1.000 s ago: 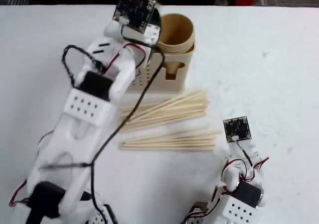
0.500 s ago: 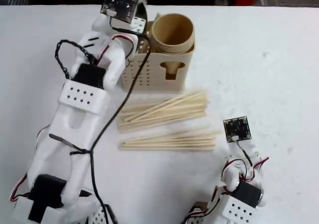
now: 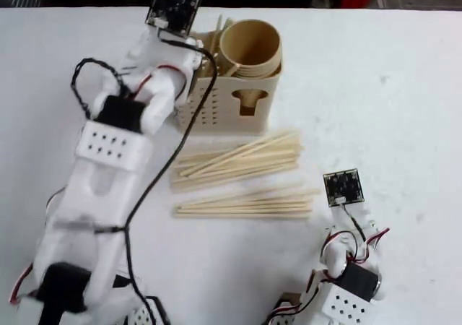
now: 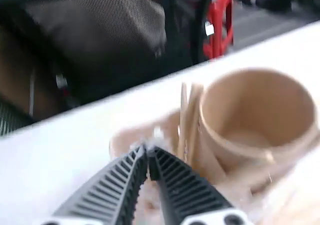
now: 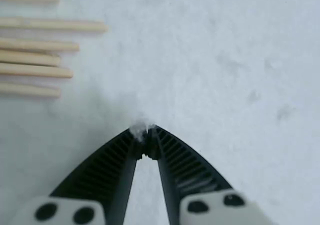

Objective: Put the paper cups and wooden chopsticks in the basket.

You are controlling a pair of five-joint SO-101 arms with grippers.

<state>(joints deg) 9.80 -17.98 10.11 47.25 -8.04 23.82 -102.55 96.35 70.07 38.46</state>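
1. In the high view the left arm [image 3: 115, 144] covers the basket's [image 3: 224, 117] left end.
2. The upright chopsticks [image 4: 187, 115] beside the cup cannot be counted, perhaps two or three.
3. The loose chopsticks [image 5: 35, 60] are cut off at the right wrist view's edge.
4. The near edge cuts off the right arm [image 3: 346, 289].

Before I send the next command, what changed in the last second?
The left gripper drew back leftward from the basket, now shut and empty; the chopstick it carried stands in the basket beside the paper cups. The loose chopsticks on the table and the right gripper stayed put.
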